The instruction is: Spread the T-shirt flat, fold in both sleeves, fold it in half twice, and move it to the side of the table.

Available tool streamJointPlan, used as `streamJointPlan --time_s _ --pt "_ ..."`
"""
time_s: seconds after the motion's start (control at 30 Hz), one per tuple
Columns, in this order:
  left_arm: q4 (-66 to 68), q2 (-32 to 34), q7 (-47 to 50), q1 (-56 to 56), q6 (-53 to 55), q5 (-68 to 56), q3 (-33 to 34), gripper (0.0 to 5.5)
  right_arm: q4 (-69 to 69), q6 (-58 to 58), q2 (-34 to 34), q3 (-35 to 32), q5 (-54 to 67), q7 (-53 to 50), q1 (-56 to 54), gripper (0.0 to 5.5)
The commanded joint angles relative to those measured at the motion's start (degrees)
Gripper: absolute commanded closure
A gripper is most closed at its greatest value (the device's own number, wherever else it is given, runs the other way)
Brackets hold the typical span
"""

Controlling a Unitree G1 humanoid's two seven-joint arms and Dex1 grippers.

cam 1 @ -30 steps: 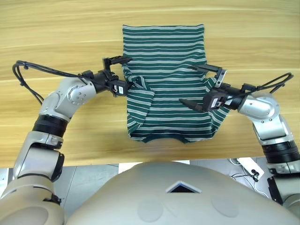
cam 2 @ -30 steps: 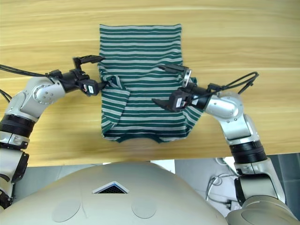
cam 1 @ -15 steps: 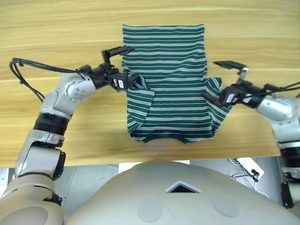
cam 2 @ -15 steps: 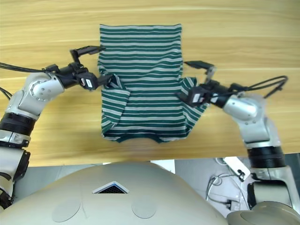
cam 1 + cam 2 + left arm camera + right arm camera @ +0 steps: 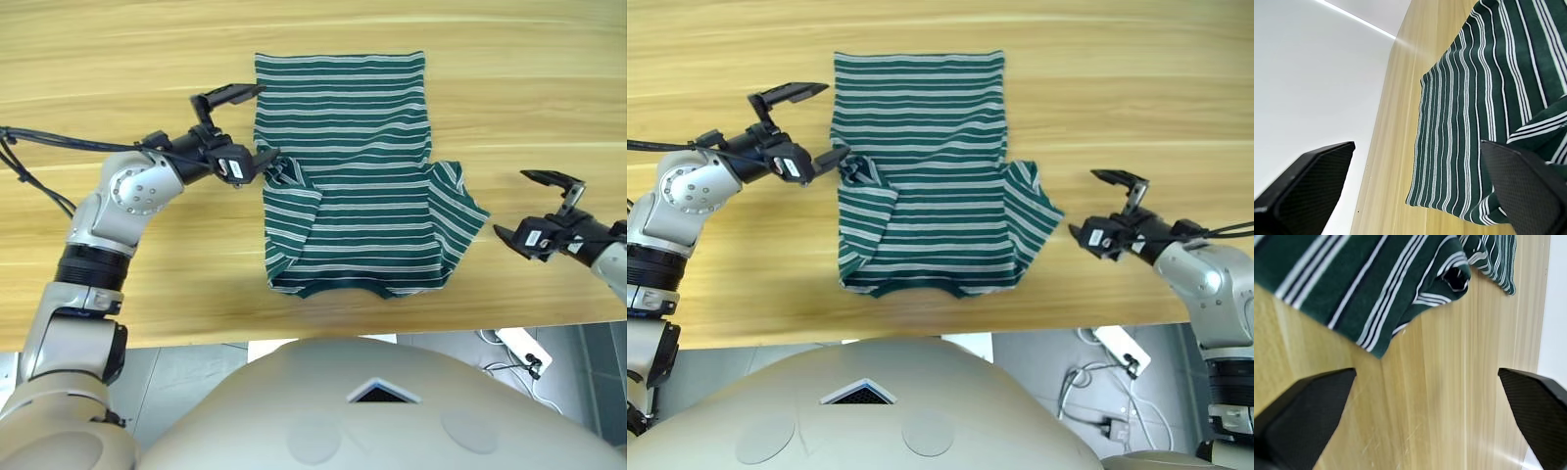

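A green T-shirt with white stripes (image 5: 353, 166) lies on the wooden table (image 5: 118, 59), collar toward me. Its left sleeve (image 5: 286, 178) is bunched and folded in over the body. Its right sleeve (image 5: 458, 201) lies spread outward. My left gripper (image 5: 257, 122) is open at the shirt's left edge, its near fingertip right by the bunched sleeve. In the left wrist view the shirt (image 5: 1488, 98) lies past the open fingers (image 5: 1308, 181). My right gripper (image 5: 511, 204) is open over bare wood to the right of the sleeve, apart from it. The sleeve (image 5: 1376, 293) lies ahead of it in the right wrist view.
The table's near edge (image 5: 549, 315) runs just below the shirt's collar end and close under the right gripper. Bare wood lies to the left, right and far side of the shirt. Cables (image 5: 39, 147) trail from the left arm over the table.
The right gripper has swung right, off the shirt onto bare wood, and the right sleeve now lies spread outward. The left gripper has risen a little.
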Motion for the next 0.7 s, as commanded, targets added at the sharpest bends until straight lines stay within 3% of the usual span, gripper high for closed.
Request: streamJointPlan --time_s 0.03,0.7 --pt "1.0 0.0 0.0 -0.8 -0.1 0.8 0.0 0.71 3.4 0.1 0.9 3.8 -0.9 0.7 -0.5 0.3" --pt "1.3 -0.7 0.2 -0.9 0.1 2.6 -0.6 0.71 7.7 -1.7 0.8 8.6 1.5 -0.2 -3.6 4.25"
